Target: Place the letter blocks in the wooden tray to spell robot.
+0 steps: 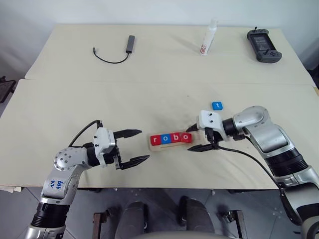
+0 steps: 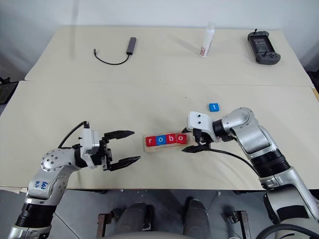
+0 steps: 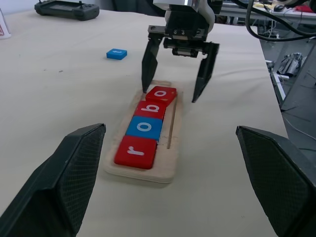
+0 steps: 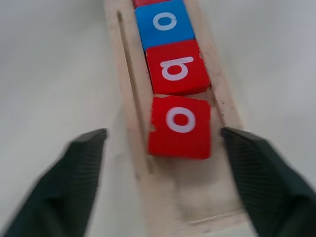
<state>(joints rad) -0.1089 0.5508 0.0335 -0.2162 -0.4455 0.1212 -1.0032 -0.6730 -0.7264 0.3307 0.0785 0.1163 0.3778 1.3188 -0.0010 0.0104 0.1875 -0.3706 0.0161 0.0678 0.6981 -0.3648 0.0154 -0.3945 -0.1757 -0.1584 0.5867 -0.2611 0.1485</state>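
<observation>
Letter blocks, four small square tiles reading r, o, b, o, lie in a row in the long pale wooden tray (image 1: 172, 144) near the front edge of the beige worktop (image 1: 149, 99): a red r (image 3: 136, 151), a blue o (image 3: 144, 127), a red b (image 3: 151, 108) and a red o (image 4: 179, 125). The fifth tile, a blue t block (image 1: 217, 105), lies on the worktop apart from the tray, behind the right arm.

The right claw (image 1: 197, 138) hangs over the tray's right end with its two black fingers spread wide, one on either side of the tray, holding nothing. The left wrist view shows those fingers straddling the last red o from the front. The right wrist view looks down at that tile and shows it sitting slightly askew, its edge over the groove's rim, with bare wood beyond it.

The left claw (image 1: 133, 147) hovers just left of the tray, fingers wide apart and empty.

The eye views also show the back of the worktop: a dark USB hub with cable (image 1: 127, 47), a white spray bottle (image 1: 208, 38) and a black handheld controller (image 1: 263, 45).
</observation>
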